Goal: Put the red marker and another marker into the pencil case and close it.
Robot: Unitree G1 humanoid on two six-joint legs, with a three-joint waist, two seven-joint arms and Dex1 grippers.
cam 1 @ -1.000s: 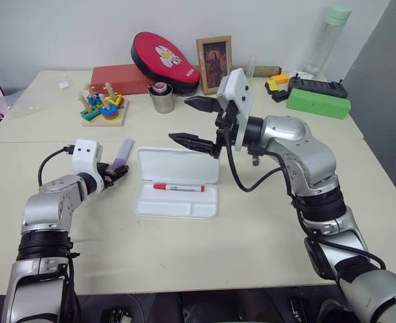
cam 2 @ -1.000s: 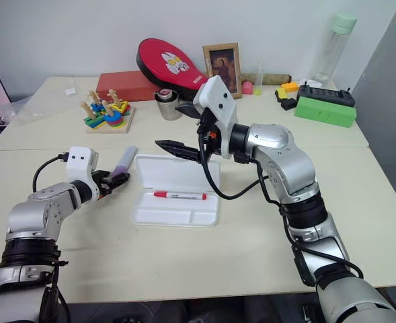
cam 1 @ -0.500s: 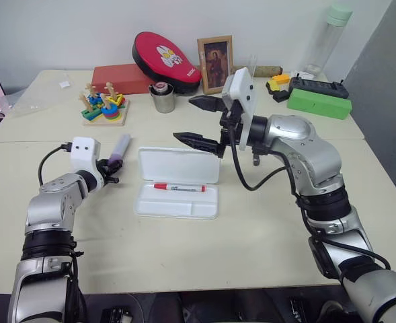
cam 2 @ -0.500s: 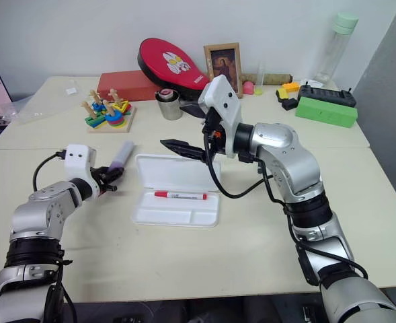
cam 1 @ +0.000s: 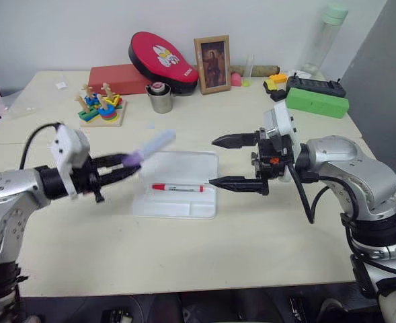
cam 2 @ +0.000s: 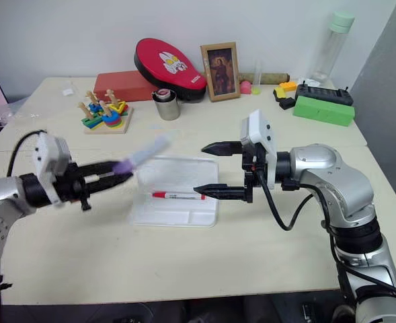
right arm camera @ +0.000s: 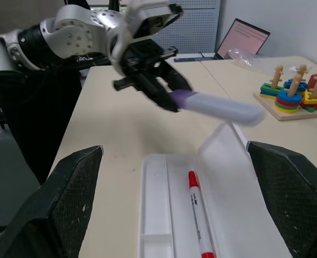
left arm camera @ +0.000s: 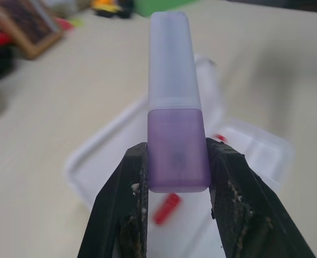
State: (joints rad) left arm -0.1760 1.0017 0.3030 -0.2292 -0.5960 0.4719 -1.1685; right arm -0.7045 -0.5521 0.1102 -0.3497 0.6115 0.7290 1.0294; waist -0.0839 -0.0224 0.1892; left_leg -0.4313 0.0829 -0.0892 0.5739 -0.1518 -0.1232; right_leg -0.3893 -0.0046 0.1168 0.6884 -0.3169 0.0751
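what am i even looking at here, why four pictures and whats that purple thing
It is a two-armed humanoid robot at a table. Two pictures come from cameras in its head, looking down over its arms. The other two come from a camera on each wrist, looking along that arm's black claw.

The purple thing is a stubby purple marker, pinched in the shut left claw and held in the air beside the open white pencil case. A red marker already lies inside the case. The right claw is open, holds nothing, and hovers over the case's other side.

Farther back on the table are a stacking toy, a red box, a framed picture and a green box.
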